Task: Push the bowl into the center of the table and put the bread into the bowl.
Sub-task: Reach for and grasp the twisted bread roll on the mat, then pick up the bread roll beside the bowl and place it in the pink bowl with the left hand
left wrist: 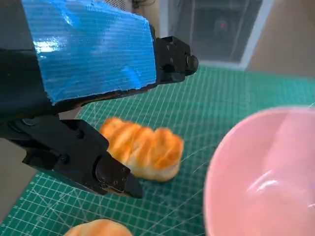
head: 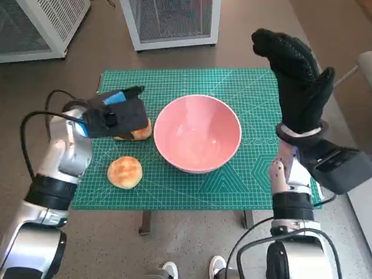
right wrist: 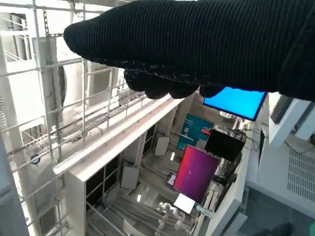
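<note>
Green mat (head: 192, 81): 1, gridded, covers the table top; everything sits on it.
Bowl (head: 197, 133): 1, pink, upright, abt mid-mat, nothing in it. Rim also fills one side of the left wrist view (left wrist: 266, 172).
Bread: 2 pcs, both on the mat, both outside the bowl, on the robot's left of it.
Loaf (left wrist: 142, 147): 1, ridged, golden-brown, lying flat just beside the bowl; in head view (head: 141, 132) mostly hidden under the left hand.
Bun (head: 125, 172): 1, round, nearer the robot than the loaf, apart from bowl and loaf; only its edge shows in the left wrist view (left wrist: 96, 228).
Left hand (head: 116, 113): blue tape on back, low over the loaf. Fingers (left wrist: 98, 167) spread open above the loaf, holding nothing; not touching it as far as the wrist view shows.
Right hand (head: 296, 75): gloved, raised well above the mat's right edge, fingers pointing up, loosely bent, apart, holding nothing. Its wrist view (right wrist: 197, 44) shows only glove, shelving and screens.
Cabinets: 2 white vented units on the floor past the mat, one (head: 171, 20) behind it, one (head: 38, 26) off to the left.
Shoes (head: 192, 268): 2 white toes at the table's near edge.
</note>
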Controlling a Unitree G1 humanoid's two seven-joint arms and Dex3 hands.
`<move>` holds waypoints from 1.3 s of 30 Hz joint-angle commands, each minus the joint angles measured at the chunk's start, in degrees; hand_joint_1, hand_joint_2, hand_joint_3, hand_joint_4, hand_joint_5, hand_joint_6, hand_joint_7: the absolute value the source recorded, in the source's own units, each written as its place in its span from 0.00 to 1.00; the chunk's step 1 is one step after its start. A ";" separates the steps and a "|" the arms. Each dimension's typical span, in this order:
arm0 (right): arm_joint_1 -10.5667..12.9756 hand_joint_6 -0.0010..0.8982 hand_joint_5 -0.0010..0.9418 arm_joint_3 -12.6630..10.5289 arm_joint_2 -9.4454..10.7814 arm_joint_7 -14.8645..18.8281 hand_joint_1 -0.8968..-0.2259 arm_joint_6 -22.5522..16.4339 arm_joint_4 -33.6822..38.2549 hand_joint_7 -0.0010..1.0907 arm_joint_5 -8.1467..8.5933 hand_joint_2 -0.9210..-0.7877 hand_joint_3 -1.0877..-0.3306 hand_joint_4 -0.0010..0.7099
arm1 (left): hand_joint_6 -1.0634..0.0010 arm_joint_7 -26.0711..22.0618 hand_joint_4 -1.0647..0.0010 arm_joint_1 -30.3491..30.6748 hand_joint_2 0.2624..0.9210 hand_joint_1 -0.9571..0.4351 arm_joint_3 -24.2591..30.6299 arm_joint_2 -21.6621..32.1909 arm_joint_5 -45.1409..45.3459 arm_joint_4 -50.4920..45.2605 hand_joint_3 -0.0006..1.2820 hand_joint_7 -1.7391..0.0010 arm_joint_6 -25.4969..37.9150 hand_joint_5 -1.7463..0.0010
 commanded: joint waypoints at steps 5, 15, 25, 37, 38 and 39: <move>2.02 0.07 0.01 0.51 -0.35 -0.87 0.56 0.99 -1.28 0.47 -0.07 0.00 0.62 0.34 | 0.83 3.80 0.93 -5.69 0.72 0.63 -3.86 -4.40 3.23 15.99 0.01 0.98 -3.39 0.99; 2.85 0.07 0.01 0.71 -0.46 -0.44 0.55 1.90 -2.98 0.47 0.94 0.00 0.63 0.35 | 0.71 6.44 0.79 -8.79 0.76 0.64 -6.13 -7.24 4.59 27.89 0.02 0.97 -6.72 0.98; 3.69 0.05 0.01 1.11 -0.36 -0.21 0.56 2.53 -4.77 0.47 1.61 0.00 0.64 0.35 | 0.34 12.80 0.39 -9.36 0.96 0.89 -7.52 -7.47 5.63 34.69 0.04 0.95 -11.51 0.39; 4.30 0.05 0.01 1.70 -0.17 0.19 0.56 2.96 -5.99 0.48 2.54 0.00 0.64 0.35 | 0.39 21.72 0.30 -9.05 0.98 0.69 -7.20 -5.10 6.41 33.34 0.04 0.32 -16.18 0.39; 4.33 0.05 0.01 1.75 -0.15 0.20 0.56 2.98 -6.05 0.48 2.57 0.00 0.64 0.35 | 0.38 22.26 0.31 -9.07 0.98 0.69 -7.02 -4.87 6.31 32.95 0.04 0.33 -16.42 0.38; 4.37 0.05 0.01 1.82 -0.12 0.21 0.56 2.99 -6.11 0.48 2.60 0.00 0.64 0.35 | 0.37 23.19 0.31 -8.92 0.98 0.69 -6.52 -4.50 5.95 32.37 0.04 0.34 -16.92 0.37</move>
